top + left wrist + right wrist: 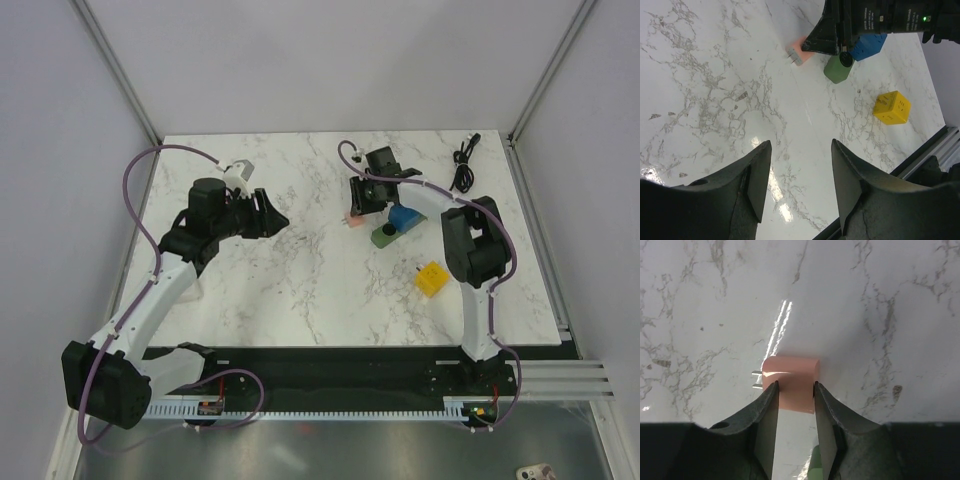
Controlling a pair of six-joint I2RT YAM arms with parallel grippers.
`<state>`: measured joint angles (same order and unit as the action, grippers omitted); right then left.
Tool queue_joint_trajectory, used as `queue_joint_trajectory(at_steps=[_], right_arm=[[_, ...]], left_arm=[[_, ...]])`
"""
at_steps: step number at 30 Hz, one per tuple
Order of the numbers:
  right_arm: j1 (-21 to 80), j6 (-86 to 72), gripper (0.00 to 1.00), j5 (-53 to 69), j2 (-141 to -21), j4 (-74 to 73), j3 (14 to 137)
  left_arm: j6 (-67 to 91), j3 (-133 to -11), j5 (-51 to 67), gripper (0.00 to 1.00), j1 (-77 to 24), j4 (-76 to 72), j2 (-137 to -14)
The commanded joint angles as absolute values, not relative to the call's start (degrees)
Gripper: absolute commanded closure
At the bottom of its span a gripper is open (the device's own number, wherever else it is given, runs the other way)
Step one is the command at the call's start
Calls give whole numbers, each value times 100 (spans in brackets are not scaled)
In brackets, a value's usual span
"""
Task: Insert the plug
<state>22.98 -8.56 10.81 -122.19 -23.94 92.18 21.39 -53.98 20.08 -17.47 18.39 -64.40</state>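
The plug (791, 375) is a small pink block with two metal prongs (756, 380) pointing left, lying on the marble table. My right gripper (795, 386) reaches down over it, its fingers part open, not yet shut on the plug. From above, the plug (347, 222) shows just under the right gripper (358, 205). In the left wrist view the plug (799, 54) sticks out from under the right arm's fingers. My left gripper (801, 145) hovers over bare marble at mid-left, open and empty; from above the left gripper (275, 215) points right.
A green adapter (383, 237) and a blue block (404, 218) lie right beside the plug. A yellow socket cube (431, 279) sits nearer the front right. A coiled black cable (463, 165) lies at the back right.
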Motion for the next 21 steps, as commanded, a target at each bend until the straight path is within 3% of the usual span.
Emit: queue_joint_trajectory(at_steps=[1,9,12,13,15,21], right_arm=[[2627,-1195,60,1564,-11841,-2409,8632],[3076,-1450,59,1995,-10909,-1995,7638],[3067,-1625,47,1768,-10383,-2004,7383],[3059,-1669,37,1671,-10223,-2004,7313],[2945,-1906,27,1513,-9724,-2004,7111],[2119,-2373,20,1889,-8388,-1951,6531]], left_arm=[[1942,-5318,2371,41,-1740,1521,-6381],[1644,-5335,2821,41,-1836,1503,-6556],[1328,-5422,2821,43,-2108,1573,-6671],[1179,-5432,2760,43,-2370,1582,-6706],[1055,-5484,2559,43,-2670,1696,-6907],[748,-5660,1997,37,-3383,1924,-7443]])
